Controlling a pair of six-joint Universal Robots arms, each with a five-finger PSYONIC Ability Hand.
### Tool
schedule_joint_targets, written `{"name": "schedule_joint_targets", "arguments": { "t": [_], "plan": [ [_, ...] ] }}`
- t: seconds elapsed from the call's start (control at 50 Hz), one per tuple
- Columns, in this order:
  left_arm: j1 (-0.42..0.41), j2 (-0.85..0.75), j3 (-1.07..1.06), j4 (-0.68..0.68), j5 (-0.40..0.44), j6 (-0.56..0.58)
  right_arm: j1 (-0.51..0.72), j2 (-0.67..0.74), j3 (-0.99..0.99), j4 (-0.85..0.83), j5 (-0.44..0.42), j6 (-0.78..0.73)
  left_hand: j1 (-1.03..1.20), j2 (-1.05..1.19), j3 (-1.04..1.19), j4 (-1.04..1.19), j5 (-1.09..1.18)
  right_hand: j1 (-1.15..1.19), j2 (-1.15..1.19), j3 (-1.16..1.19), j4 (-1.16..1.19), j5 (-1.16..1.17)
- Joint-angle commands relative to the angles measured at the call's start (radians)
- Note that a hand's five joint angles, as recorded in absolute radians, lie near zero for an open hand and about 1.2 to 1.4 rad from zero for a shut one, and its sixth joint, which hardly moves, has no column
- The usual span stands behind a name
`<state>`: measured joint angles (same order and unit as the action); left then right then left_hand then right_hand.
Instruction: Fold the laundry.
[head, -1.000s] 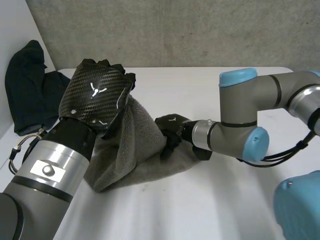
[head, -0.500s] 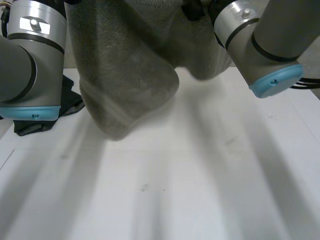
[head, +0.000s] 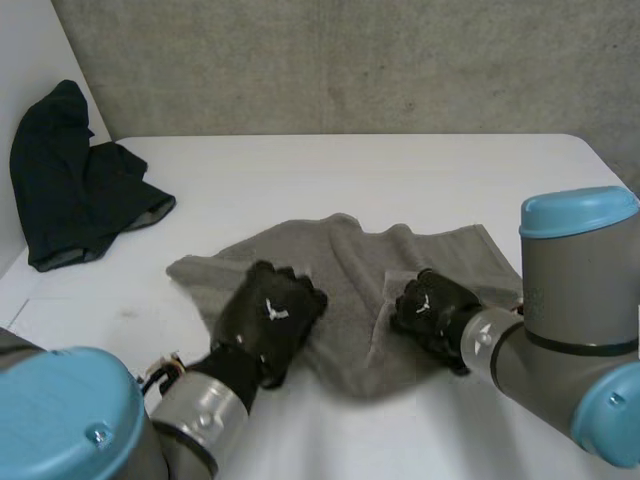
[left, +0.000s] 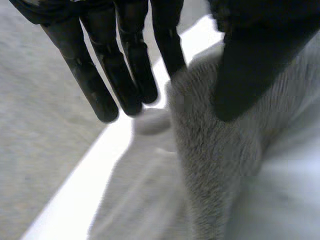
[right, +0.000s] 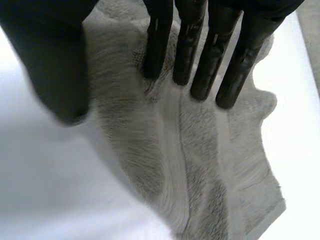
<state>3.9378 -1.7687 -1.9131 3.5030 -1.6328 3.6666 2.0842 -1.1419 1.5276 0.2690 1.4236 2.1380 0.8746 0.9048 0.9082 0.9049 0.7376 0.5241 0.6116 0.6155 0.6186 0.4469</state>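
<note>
On white table (head: 400, 170), grey towel (head: 350, 250) lies rumpled; left hand (head: 270, 312) above it, right hand (head: 428, 305) upon it, fingers straight, pinching nothing (ridge beside left thumb). Flatten outward, then take corners.

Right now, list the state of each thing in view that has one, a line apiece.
grey towel: lying on the table, spread out but rumpled, a flap turned over near its middle.
black garment: crumpled in a heap at the table's far left corner, touched by neither hand.
left hand: open, fingers straight, above the towel's near left part.
right hand: open, fingers straight, fingertips on the towel.
</note>
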Motion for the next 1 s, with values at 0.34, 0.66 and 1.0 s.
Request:
{"name": "schedule_joint_targets", "arguments": {
  "t": [0.34, 0.66, 1.0],
  "plan": [
    [0.398, 0.059, 0.161, -0.187, 0.273, 0.009, -0.128, 0.007, -0.322, 0.091, -0.227, 0.293, -0.582, -0.612, -0.615, -0.612, -0.619, -0.240, -0.327, -0.331, -0.334, -0.337],
    [0.489, -0.241, 0.315, -0.389, 0.636, 0.078, -0.116, 0.189, -0.346, 0.156, -0.333, 0.063, -0.388, -0.418, -0.422, -0.418, -0.426, -0.081, -0.169, -0.173, -0.176, -0.178],
    [0.417, -0.311, 0.310, -0.395, 0.616, 0.300, -0.118, 0.254, -0.308, 0.079, -0.321, 0.052, -0.394, -0.424, -0.428, -0.424, -0.432, 0.236, 0.148, 0.144, 0.141, 0.138]
  ]
}}
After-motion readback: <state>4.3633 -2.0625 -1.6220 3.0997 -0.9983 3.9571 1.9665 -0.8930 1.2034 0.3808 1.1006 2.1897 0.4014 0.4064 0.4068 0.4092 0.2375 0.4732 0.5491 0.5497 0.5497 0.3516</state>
